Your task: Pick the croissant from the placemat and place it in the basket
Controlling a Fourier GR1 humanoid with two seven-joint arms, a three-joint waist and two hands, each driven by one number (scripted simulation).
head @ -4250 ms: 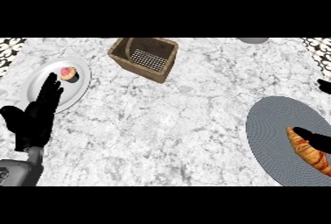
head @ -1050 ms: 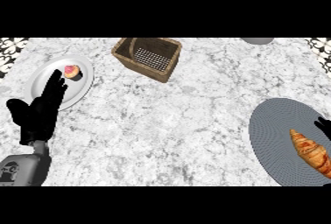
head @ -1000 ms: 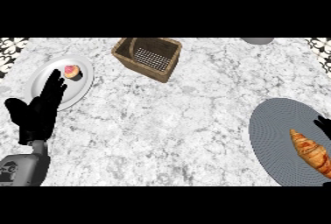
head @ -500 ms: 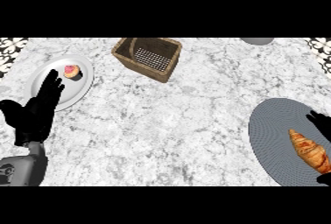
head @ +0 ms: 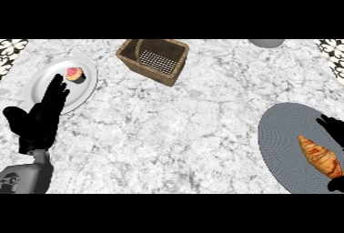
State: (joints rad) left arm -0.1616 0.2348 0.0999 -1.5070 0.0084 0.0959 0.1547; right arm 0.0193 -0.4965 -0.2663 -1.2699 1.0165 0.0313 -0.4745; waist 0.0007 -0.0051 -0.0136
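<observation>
- Right hand (head: 332, 129) is showing only in part at the view's right edge, above the grey placemat (head: 282, 136); dark fingers are lying just beyond the croissant's far tip, and a further dark piece is showing at the lower right corner near its near end. Whether the fingers are spread or curled cannot be told from what is visible.
- Croissant (head: 320, 156) is lying on the right half of the placemat, not yet lifted. Its long axis is running from upper left to lower right, the narrower tip pointing toward the counter's middle.
- Judgement: the right hand is sitting just beside the croissant and appears to be bracketing it along its length, so this is the hand placed for the pick.
- Left hand (head: 37, 120) is resting at the view's left, fingers straight and pointing up-counter, their tips overlapping the white plate (head: 47, 79) that is carrying a small cupcake (head: 74, 73). It is standing well apart from the croissant.
- Basket (head: 153, 60) is standing at the far side of the counter, up and to the left of the placemat, well apart from it; the carry will be crossing open marble counter (head: 188, 132) in that direction.
</observation>
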